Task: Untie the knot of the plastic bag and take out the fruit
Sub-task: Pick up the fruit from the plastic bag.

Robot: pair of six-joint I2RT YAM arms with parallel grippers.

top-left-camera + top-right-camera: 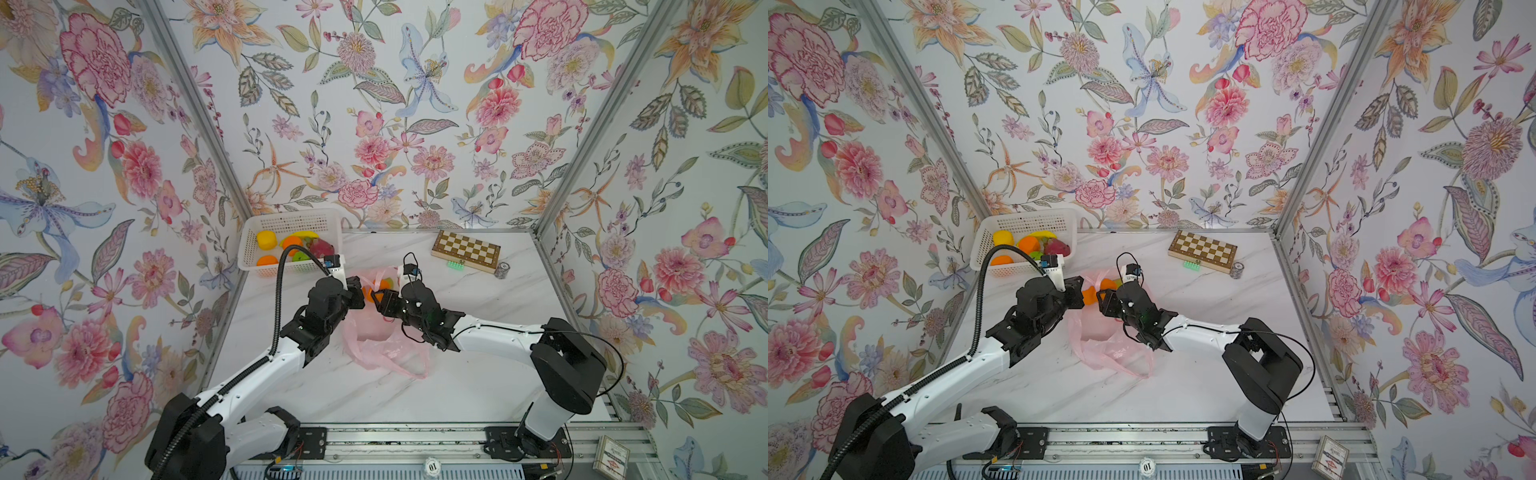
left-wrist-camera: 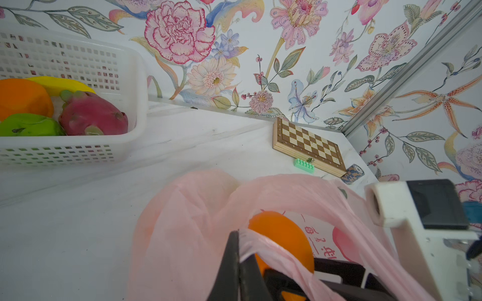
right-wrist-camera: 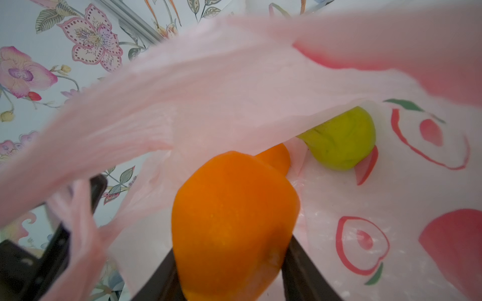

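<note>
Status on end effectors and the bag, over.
Left end effector shut on plastic bag rim, holding mouth open. Right end effector shut on orange inside bag. Green fruit behind it. Bag film drapes over orange; may snag.

Lab robot booth: alu rail (image 1: 415, 436), wallpapered panels (image 1: 374, 104).

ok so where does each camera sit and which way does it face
top views: high behind the robot, looking down at the table; both arms show
left wrist: looks past the left end effector over the plastic bag to the basket and chessboard
right wrist: looks into the bag past the right end effector, shut on an orange
shared: both wrist views show that orange
</note>
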